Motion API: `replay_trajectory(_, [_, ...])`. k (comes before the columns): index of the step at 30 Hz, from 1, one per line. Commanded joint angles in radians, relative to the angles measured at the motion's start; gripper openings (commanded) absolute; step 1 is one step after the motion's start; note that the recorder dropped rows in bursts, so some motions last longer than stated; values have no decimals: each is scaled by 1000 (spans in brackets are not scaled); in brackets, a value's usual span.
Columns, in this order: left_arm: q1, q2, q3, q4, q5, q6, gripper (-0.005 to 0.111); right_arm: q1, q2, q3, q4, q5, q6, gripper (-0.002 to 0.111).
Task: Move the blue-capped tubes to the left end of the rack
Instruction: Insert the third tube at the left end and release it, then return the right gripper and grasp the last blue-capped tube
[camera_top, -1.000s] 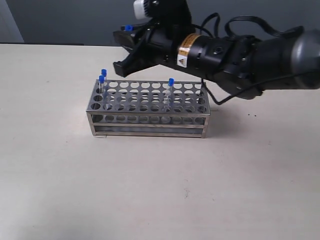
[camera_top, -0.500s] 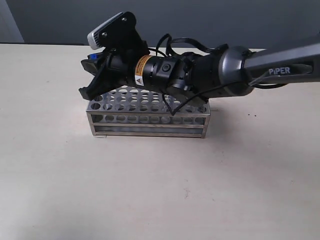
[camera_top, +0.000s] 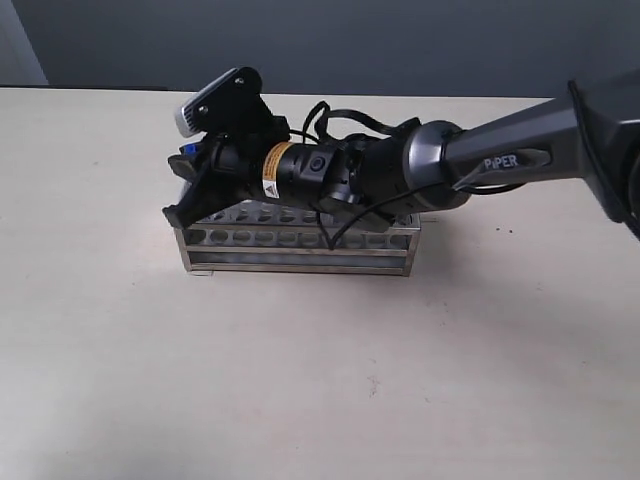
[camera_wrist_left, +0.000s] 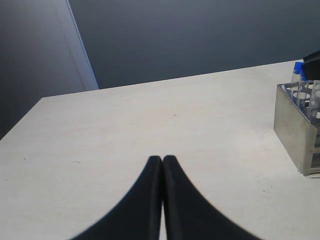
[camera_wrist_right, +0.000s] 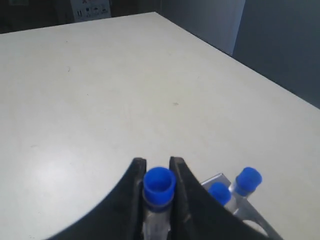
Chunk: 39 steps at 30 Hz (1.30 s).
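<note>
My right gripper (camera_top: 184, 188) reaches across to the left end of the steel rack (camera_top: 300, 252) and hangs just above it. In the right wrist view the gripper (camera_wrist_right: 158, 165) is shut on a blue-capped tube (camera_wrist_right: 159, 184), held just under its cap. Two more blue-capped tubes (camera_wrist_right: 248, 179) (camera_wrist_right: 219, 193) stand close beside it in the rack's corner (camera_wrist_right: 216, 178). The arm hides the other tubes in the exterior view; only a bit of blue cap (camera_top: 188, 150) shows. My left gripper (camera_wrist_left: 162, 160) is shut and empty over bare table, with the rack (camera_wrist_left: 295, 131) off to one side.
The black right arm (camera_top: 400, 175) lies across most of the rack's top. The beige table (camera_top: 300, 380) stretches round the rack, with a dark wall behind its far edge.
The right arm has swung left and down, from above the rack's back to low over its left end, carrying the tube. It now covers the tubes that showed before.
</note>
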Motion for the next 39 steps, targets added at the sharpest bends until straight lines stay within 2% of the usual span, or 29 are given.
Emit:
replay_trajectory(1, [-7, 4, -2, -1, -13, -3, 0, 1, 31, -7, -4, 4, -2, 2])
replay_trajectory(7, [-7, 4, -2, -4, -13, -3, 0, 1, 33, -7, -4, 50, 18, 29])
replay_trajectory(11, [-7, 4, -2, -4, -13, -3, 0, 1, 19, -7, -4, 54, 20, 39])
replay_trajectory(17, [-7, 4, -2, -4, -13, -3, 0, -19, -131, -7, 2, 156, 20, 40])
replay_trajectory(25, [-7, 4, -2, -4, -13, -3, 0, -155, -367, 111, -3, 207, 10, 40])
replay_trajectory(28, [-7, 4, -2, -4, -13, -3, 0, -226, -408, 224, 5, 160, 10, 40])
replay_trajectory(32, [-7, 4, -2, -4, -13, -3, 0, -285, -400, 373, 18, -18, 10, 40])
replay_trajectory(39, [-7, 4, -2, -4, -13, -3, 0, -300, -289, 423, 67, -164, -10, 40])
